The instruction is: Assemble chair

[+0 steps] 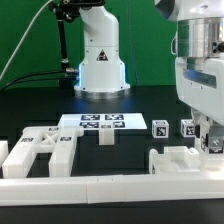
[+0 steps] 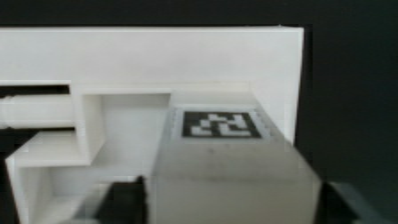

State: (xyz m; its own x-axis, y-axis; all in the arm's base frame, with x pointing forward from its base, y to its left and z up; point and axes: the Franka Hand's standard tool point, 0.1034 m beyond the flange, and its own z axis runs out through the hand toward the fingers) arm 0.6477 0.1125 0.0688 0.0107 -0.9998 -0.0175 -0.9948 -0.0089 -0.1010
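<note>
Exterior view: gripper (image 1: 208, 142) hangs low among matte white blocky plastic chair parts (image 1: 185, 160) at the exterior view's right; wrist view: tagged white square leg (image 2: 228, 165) sits between the jaws, likely for seating; grip cannot be told.

White tagged chair parts (image 1: 40, 152) lie loose, unassembled.

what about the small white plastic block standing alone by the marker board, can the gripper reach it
Probably yes: the small white plastic block stands alone with nothing above it. The gripper, low at the exterior view's right among tagged white parts, must lift and cross.
</note>
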